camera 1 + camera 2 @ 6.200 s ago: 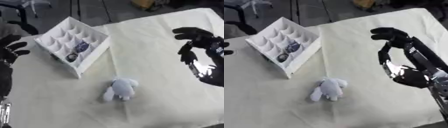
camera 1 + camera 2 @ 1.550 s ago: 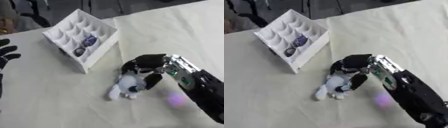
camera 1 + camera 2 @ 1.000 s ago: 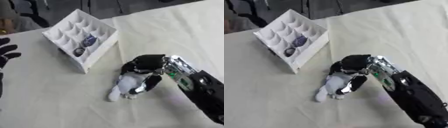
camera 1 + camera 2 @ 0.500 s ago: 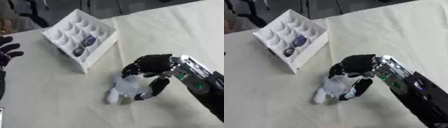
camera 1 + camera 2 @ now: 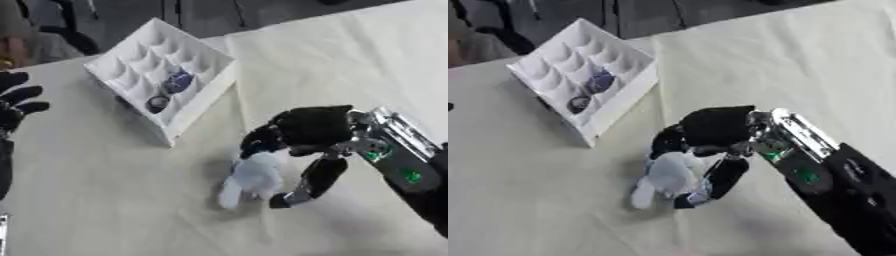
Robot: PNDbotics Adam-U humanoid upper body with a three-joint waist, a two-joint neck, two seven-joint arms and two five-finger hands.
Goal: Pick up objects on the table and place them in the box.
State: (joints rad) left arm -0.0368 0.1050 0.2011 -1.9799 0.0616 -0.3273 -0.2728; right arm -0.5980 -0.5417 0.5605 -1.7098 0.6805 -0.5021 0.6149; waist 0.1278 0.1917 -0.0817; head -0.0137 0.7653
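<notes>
The robot's right hand (image 5: 311, 131) closes on a small pale plush toy (image 5: 254, 175) lying on the cloth-covered desk (image 5: 105, 200), just below and to the right of the white divided box (image 5: 166, 80). The risk from here, by the look of it, is a slip: the soft toy seems about to be caught mainly by its upper end, its pale legs trailing free toward the near edge, so it could squirm out of the fingers on the lift or swing on the way across. A second hazard is fit. The box is split into small cells, two of which already hold dark round items (image 5: 178, 81), and the toy looks bigger than any single cell; it may perch on the dividers and tumble off, or the tilted box may be nudged if the hand comes in low.

The right arm reaches in from the lower right of the box, palm down, fingers curled over the toy's top and the thumb (image 5: 317, 177) hooked down along its right flank, so the toy lies between them, not yet pinched. The left hand (image 5: 16, 102) waits to the left of the box, fingers spread and holding nothing.
</notes>
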